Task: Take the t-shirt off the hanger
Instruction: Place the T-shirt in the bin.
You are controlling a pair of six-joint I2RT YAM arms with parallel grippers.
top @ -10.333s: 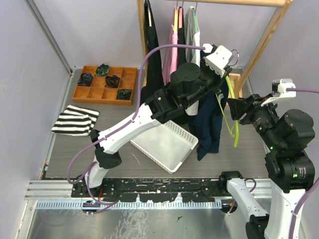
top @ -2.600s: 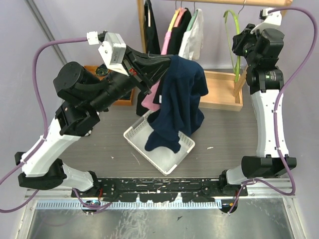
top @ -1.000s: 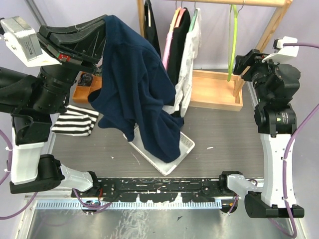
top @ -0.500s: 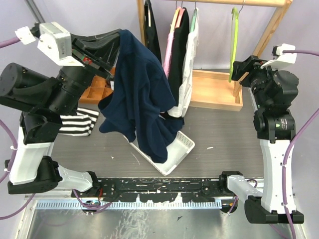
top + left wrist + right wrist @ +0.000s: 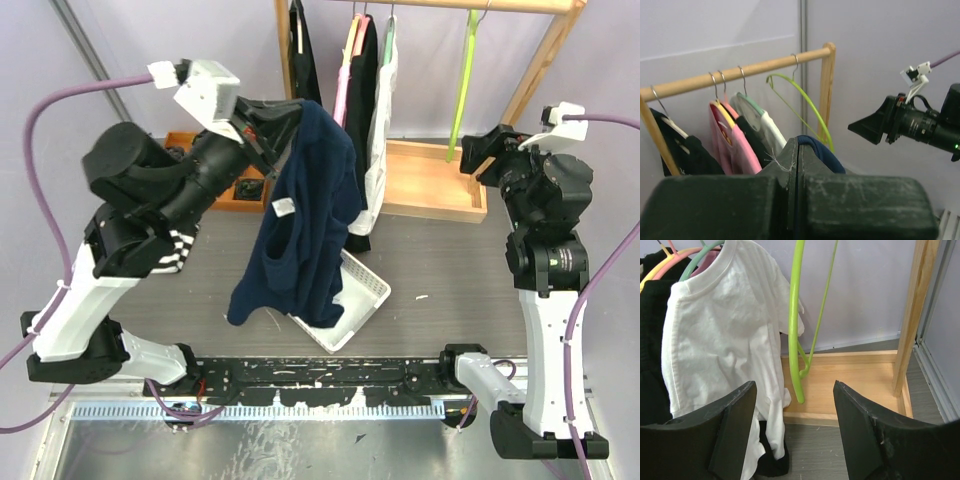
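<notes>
The navy t-shirt point(image 5: 300, 215) hangs in the middle of the overhead view, gathered at its top edge in the left jaws. These are closed tight on the cloth. In the left wrist view their two halves meet with no gap, and a fold of navy fabric pokes out just past them. The shirt's lower end dangles over the white basket point(image 5: 368, 288) on the worktop point(image 5: 450, 265); I cannot tell whether it touches the basket.

The green hanger point(image 5: 466, 80) is bare. It is hooked on the wooden rail point(image 5: 450, 5) at the upper right, well apart from the shirt. The right jaws stand wide and hold nothing. In the right wrist view they point at the hanger from near it, with a white shirt point(image 5: 730, 330) on its own hanger to the left.

By my reading the shirt is already off the hanger, and the step in hand is carrying it away to set it down. The next move calls for lowering the left arm point(image 5: 150, 190) until the cloth pools in the basket or on bare worktop. Only then should the jaws part. The trailing end could catch on the basket rim on the way.
</notes>
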